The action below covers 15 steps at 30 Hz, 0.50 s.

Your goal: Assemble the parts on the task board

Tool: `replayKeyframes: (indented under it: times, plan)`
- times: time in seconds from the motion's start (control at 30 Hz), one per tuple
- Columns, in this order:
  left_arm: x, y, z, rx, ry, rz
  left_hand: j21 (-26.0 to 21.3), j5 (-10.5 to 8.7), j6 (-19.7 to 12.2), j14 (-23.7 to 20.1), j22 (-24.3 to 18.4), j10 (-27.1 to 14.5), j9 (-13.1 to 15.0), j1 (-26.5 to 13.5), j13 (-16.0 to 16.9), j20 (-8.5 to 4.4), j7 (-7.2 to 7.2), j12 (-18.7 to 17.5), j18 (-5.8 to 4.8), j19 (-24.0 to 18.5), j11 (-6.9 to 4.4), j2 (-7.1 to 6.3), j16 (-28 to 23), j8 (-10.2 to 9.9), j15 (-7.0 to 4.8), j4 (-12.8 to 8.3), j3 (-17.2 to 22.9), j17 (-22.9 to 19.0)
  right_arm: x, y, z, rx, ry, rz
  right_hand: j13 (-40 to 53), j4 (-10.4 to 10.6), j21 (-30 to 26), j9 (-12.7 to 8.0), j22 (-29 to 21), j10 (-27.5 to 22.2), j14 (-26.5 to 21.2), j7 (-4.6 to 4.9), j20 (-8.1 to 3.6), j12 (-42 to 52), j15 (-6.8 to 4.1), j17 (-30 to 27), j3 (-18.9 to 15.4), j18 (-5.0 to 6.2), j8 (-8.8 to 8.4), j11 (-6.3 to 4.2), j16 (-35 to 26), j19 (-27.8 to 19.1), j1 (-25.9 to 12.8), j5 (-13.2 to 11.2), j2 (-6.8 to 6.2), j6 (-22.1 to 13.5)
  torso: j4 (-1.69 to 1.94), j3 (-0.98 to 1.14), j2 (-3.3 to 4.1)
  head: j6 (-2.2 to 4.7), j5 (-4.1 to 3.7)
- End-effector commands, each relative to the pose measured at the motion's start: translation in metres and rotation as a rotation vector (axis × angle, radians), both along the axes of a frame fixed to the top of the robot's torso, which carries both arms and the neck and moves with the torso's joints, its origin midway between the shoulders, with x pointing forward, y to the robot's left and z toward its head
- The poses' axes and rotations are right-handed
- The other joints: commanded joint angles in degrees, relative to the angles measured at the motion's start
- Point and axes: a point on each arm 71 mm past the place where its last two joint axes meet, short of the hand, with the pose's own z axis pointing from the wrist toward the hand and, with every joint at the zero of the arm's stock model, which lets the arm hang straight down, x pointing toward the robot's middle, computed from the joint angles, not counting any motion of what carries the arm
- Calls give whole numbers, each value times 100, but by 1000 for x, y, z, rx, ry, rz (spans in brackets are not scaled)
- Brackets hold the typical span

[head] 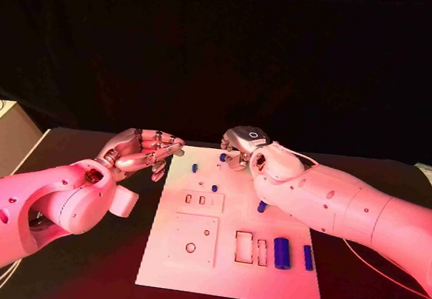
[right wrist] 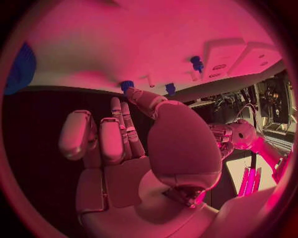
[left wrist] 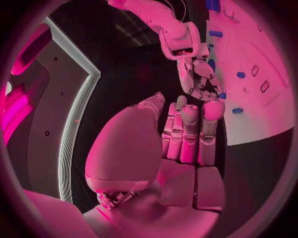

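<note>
— Two hands, operator; which do you want first?

— Begin with what lies nearest you and work outward.

— Nearest on the task board (head: 229, 285) you have the large blue cylinder (head: 282, 253) lying flat, with a thinner blue rod (head: 308, 257) just beside it toward the right edge. Both lie next to two upright rectangular slots (head: 251, 249). A raised white block (head: 192, 239) with a round hole sits to their left.

— And beyond that?

— A smaller white block (head: 201, 200) with two little slots, and a small blue part (head: 262, 207) beside your right forearm. Farther on, you see three small blue pegs (head: 194, 167) on the board, spread apart.

— Now the left hand.

— Your left hand (head: 142, 152) hovers off the board's far left corner, above the black table (head: 87, 147). Its fingers (left wrist: 192, 131) lie side by side, curled loosely, thumb alongside. You can see nothing held in it.

— Touching the board?

— No, it sits beside the edge, apart from it.

— The right hand?

— Your right hand (head: 243, 147) is over the board's far end, wrist turned down. From its wrist camera the fingers (right wrist: 102, 141) bend inward and the thumb reaches toward a small blue peg (right wrist: 126, 85) at the board's edge. Whether it touches the peg, you cannot tell. Nothing shows between the fingers.
</note>
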Motion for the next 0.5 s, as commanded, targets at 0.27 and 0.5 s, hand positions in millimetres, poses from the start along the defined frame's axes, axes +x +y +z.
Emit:
replayKeyframes:
  times: [0.27,0.5]
  plan:
    - [1,1,0,-8,-4,-8,39,16,-43,-36,0,-46,7,-54,8,8,-10,-32,-50,-33,12,1,-32,-35,-1,6,35,-3,-10,-11,5,71,-28,29,-104,146,-811,-61,-871,-627,-125,-116,12,15,33,-700,-1013,174,-308,16,-417,-258,299,-214,73,-422,-31,6,-37,44,-5]
    - [5,6,-2,-5,-8,8,65,14,-56,-37,27,-70,16,-158,19,19,-10,-31,-52,-48,20,-43,-43,-37,8,25,-7,-6,-24,-42,18,179,-2,33,90,316,-364,-52,-257,344,65,-95,-59,369,-71,-226,-838,56,-326,-156,-82,49,265,-163,66,-327,-123,24,-114,79,28]
